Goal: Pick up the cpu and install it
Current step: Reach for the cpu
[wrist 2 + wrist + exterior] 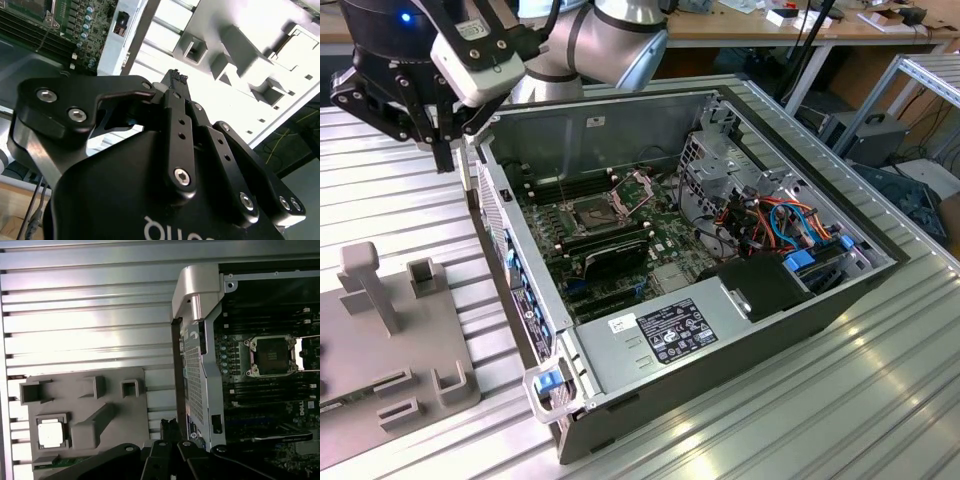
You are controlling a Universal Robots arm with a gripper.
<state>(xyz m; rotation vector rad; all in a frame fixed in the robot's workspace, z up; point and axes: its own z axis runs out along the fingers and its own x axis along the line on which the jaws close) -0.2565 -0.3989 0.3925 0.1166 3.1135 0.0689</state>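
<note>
The cpu (51,434), a small square chip with a pale silver top, lies in a square pocket of the grey fixture plate (115,395) in the first wrist view. My gripper (442,158) hangs above the ribbed table just outside the computer case's far corner, at the exterior view's left. Its fingertips (175,79) are pressed together with nothing between them. The black fingers also show in the first wrist view, gripper (170,426), some way from the cpu. The open socket (595,212) sits on the motherboard inside the case, its metal frame (638,182) hinged up.
The open computer case (720,290) lies on its side, with a tall side wall (196,375) between the fixture plate and the motherboard. The grey fixture plate (395,340) carries raised posts and brackets. Cables and a drive cage (790,225) fill the case's right part.
</note>
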